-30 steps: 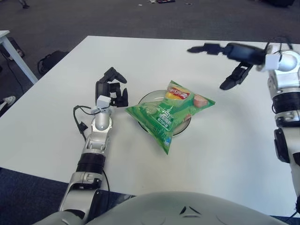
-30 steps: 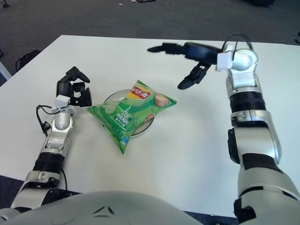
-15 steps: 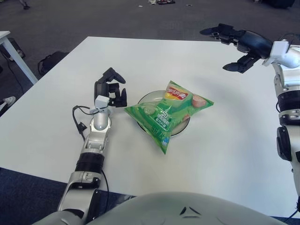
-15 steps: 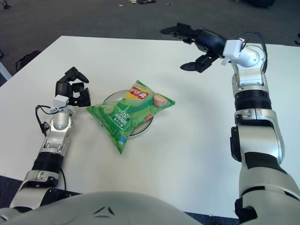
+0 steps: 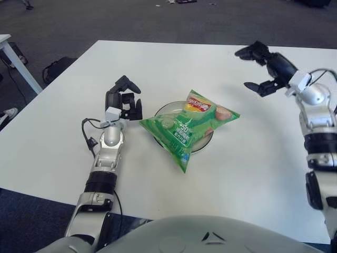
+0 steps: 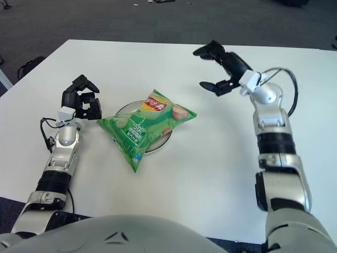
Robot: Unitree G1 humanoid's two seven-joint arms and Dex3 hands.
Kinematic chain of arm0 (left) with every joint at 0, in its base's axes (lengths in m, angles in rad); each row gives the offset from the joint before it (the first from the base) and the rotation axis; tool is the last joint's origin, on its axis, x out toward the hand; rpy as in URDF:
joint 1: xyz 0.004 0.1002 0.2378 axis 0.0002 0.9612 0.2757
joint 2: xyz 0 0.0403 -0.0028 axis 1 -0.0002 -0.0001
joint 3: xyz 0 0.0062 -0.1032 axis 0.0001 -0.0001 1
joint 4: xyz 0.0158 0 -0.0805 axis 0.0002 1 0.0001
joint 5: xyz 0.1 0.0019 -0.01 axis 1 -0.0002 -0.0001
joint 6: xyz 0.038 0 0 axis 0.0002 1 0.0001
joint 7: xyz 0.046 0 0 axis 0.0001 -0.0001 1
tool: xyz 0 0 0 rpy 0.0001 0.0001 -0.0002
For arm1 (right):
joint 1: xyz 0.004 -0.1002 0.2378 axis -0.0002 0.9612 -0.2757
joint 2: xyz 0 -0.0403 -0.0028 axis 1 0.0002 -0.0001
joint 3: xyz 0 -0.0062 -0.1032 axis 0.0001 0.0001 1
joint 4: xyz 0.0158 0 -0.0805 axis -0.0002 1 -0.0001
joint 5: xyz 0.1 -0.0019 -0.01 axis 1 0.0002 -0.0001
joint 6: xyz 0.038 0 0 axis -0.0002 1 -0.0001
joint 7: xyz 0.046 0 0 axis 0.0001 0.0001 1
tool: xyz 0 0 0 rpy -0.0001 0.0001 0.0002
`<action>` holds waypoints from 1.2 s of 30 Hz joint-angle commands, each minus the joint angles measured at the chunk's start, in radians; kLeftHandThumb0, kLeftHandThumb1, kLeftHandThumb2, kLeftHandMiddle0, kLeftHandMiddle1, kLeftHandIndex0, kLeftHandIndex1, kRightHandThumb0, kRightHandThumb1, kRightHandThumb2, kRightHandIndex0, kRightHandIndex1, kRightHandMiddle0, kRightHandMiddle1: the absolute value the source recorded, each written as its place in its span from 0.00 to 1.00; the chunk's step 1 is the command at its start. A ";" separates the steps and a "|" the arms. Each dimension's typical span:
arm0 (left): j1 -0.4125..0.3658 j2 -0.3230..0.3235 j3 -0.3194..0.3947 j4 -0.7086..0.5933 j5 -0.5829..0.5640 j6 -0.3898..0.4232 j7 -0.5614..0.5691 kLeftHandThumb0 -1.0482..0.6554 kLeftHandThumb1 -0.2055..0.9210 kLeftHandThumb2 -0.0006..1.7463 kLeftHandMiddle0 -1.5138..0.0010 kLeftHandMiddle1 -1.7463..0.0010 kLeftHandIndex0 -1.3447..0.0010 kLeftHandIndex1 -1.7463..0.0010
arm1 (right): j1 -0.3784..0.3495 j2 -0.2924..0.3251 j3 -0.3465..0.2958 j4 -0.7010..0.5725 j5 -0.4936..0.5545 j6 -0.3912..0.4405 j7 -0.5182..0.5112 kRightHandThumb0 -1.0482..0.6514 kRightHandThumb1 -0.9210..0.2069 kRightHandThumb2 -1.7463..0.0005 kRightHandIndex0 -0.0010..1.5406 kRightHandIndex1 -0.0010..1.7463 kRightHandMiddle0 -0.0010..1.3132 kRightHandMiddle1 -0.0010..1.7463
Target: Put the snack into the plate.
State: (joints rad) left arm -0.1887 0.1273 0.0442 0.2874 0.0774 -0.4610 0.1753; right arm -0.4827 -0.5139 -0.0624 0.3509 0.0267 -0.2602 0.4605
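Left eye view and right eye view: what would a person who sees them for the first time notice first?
The bright green snack bag draws the eye first: it lies across the glass plate in the middle of the white table. Next, the right robot hand hangs open above the far right of the table, holding nothing. The left robot hand sits curled and empty just left of the plate.

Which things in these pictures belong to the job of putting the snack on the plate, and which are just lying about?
Belonging to the job:
- snack bag, lying across the plate
- plate
- right hand, open, raised right of the plate
- left hand, by the plate's left side

Just lying about:
- black bag on the floor
- neighbouring table
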 commanded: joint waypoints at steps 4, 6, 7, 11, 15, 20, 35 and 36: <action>0.123 -0.047 0.003 0.083 -0.023 -0.015 -0.011 0.28 0.30 0.89 0.05 0.00 0.42 0.00 | 0.074 0.109 -0.040 -0.067 0.070 0.154 -0.090 0.38 0.42 0.33 0.04 0.65 0.01 0.83; 0.124 -0.046 0.005 0.078 -0.025 -0.012 -0.011 0.28 0.29 0.89 0.05 0.00 0.42 0.00 | 0.098 0.155 -0.052 -0.097 0.080 0.187 -0.142 0.39 0.35 0.38 0.06 0.68 0.05 0.88; 0.124 -0.046 0.006 0.073 -0.027 -0.012 -0.012 0.28 0.29 0.89 0.05 0.00 0.42 0.00 | 0.111 0.186 -0.063 -0.106 0.088 0.195 -0.176 0.40 0.24 0.48 0.07 0.69 0.09 0.92; 0.125 -0.047 0.007 0.068 -0.031 -0.015 -0.013 0.28 0.29 0.89 0.05 0.00 0.41 0.00 | 0.141 0.245 -0.084 -0.124 0.103 0.203 -0.240 0.40 0.18 0.54 0.11 0.77 0.20 0.98; 0.130 -0.050 0.008 0.058 -0.036 -0.010 -0.014 0.28 0.29 0.90 0.05 0.00 0.41 0.00 | 0.159 0.295 -0.109 -0.099 0.125 0.168 -0.275 0.39 0.22 0.51 0.15 0.83 0.25 1.00; 0.130 -0.053 0.011 0.053 -0.050 -0.007 -0.024 0.28 0.29 0.90 0.05 0.00 0.41 0.00 | 0.165 0.336 -0.136 -0.088 0.162 0.161 -0.295 0.58 0.30 0.47 0.25 0.85 0.30 1.00; 0.138 -0.071 0.028 0.030 -0.111 0.023 -0.063 0.29 0.32 0.87 0.04 0.00 0.44 0.00 | 0.197 0.390 -0.178 0.154 0.165 -0.062 -0.297 0.61 0.59 0.26 0.42 0.84 0.45 1.00; 0.140 -0.071 0.029 0.024 -0.114 0.030 -0.065 0.29 0.32 0.87 0.05 0.00 0.44 0.00 | 0.198 0.392 -0.179 0.159 0.164 -0.066 -0.301 0.61 0.61 0.24 0.43 0.84 0.46 1.00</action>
State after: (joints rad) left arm -0.1798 0.1076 0.0748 0.2518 -0.0216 -0.4597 0.1198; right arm -0.3427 -0.1533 -0.2321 0.4500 0.1818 -0.2976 0.1717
